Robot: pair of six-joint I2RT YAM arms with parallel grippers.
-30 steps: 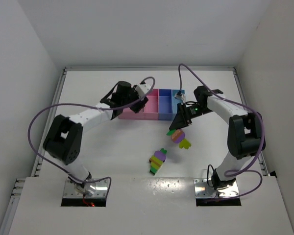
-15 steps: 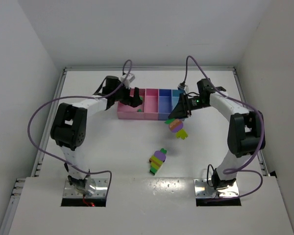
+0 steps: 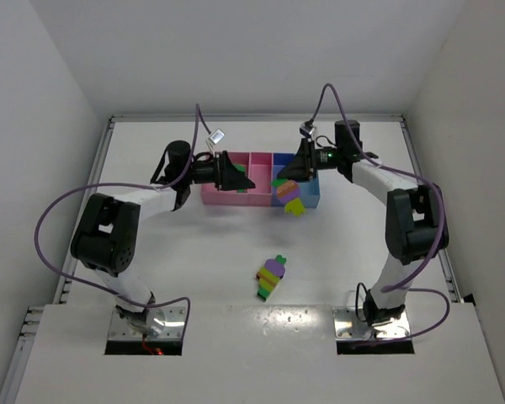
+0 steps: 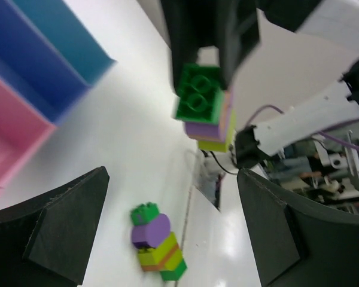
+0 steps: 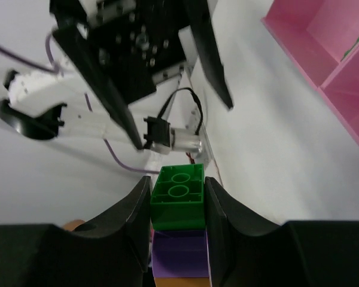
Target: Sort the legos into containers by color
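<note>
While the left gripper hovers, jaws apart, over the joined pink-and-blue plastic bins at the counter's far edge, the right gripper's jaws clamp a multicoloured brick clump by the blue bins. Left wrist: another clump lies mid-counter. Right wrist: the held clump's green top brick sits pinched.

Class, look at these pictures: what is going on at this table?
Two robot arms are sorting legos by colour. The right gripper is shut on a mixed clump, held off the table beside the blue end of the containers. The left gripper is open and empty near their pink end. A second clump lies on the table.
</note>
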